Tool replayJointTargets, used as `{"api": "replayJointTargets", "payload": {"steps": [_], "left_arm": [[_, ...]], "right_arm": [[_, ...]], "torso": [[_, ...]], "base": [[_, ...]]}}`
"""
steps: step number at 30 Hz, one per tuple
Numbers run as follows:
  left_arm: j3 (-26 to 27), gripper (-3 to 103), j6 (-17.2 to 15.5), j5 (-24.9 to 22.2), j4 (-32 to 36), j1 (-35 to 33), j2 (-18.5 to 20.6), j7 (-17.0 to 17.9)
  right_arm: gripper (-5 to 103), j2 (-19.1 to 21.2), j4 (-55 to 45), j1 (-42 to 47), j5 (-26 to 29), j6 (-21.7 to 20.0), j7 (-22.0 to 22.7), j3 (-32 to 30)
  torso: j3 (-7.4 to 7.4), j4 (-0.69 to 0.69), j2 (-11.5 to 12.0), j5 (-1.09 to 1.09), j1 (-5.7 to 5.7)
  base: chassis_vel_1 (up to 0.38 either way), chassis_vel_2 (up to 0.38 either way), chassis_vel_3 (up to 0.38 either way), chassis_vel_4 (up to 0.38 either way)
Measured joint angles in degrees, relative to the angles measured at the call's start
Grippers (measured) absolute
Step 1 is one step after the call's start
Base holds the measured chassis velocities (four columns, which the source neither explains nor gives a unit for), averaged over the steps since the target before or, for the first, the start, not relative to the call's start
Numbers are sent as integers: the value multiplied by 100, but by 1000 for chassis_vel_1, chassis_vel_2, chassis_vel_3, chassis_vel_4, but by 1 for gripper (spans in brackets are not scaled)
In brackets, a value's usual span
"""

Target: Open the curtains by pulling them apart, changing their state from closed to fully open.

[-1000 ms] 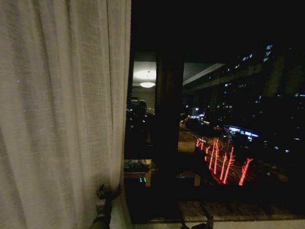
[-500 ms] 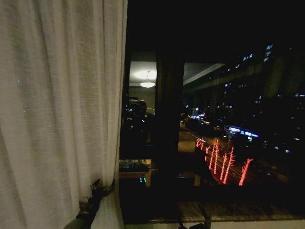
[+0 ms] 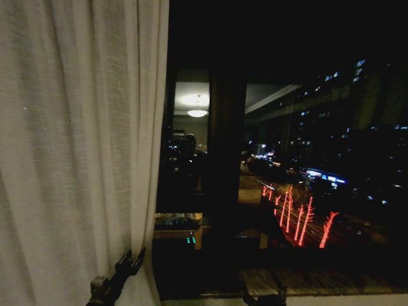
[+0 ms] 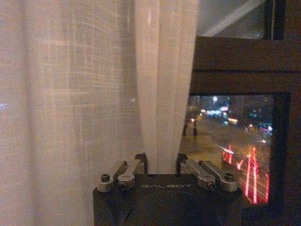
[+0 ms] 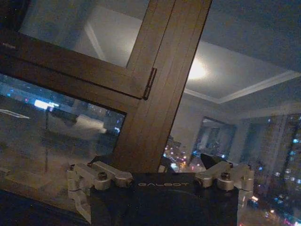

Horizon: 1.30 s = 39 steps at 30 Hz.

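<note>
One sheer off-white curtain (image 3: 76, 159) hangs over the left part of the window in the head view, its free edge running down to the lower left. My left gripper (image 3: 129, 262) is low at that edge, shut on a fold of the fabric. In the left wrist view the pleated curtain (image 4: 70, 94) hangs close in front, and a narrow fold runs down between the fingers of the left gripper (image 4: 161, 162). My right gripper (image 5: 153, 160) is open with nothing between its fingers, facing the wooden window frame (image 5: 160, 94).
A dark vertical window post (image 3: 226, 159) stands right of the curtain edge. Bare glass beyond it shows night city lights. A sill (image 3: 306, 280) runs along the bottom, under the glass.
My left gripper has moved left and a little down with the curtain's edge in it. The edge has shifted slightly left, baring a bit more glass.
</note>
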<state>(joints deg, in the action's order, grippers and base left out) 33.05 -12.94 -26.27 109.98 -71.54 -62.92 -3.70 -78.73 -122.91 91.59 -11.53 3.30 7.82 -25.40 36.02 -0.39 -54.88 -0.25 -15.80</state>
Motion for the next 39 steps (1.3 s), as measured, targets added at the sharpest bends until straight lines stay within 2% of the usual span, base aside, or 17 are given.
{"api": "replayJointTargets", "payload": {"steps": [3,6,9,39], "left_arm": [[45,23,-18,-19,48,-72,39,-120],[55,7,-38,-20,79,-101,45,-164],[39,1,-40,-20,89,-111,31,-164],[140,0,-6,-95,28,-146,69,-200]], "right_arm": [[100,0,-3,-5,7,19,-4,36],[100,0,-4,-8,7,123,-4,42],[100,0,-6,-1,7,175,-2,33],[100,0,26,-157,72,272,-4,102]], "torso": [[0,-1,0,1,0],[0,-1,0,1,0],[0,-1,0,1,0],[0,-2,0,1,0]], "base": [[0,0,0,0],[0,0,0,0],[0,0,0,0],[7,10,-10,-8]]}}
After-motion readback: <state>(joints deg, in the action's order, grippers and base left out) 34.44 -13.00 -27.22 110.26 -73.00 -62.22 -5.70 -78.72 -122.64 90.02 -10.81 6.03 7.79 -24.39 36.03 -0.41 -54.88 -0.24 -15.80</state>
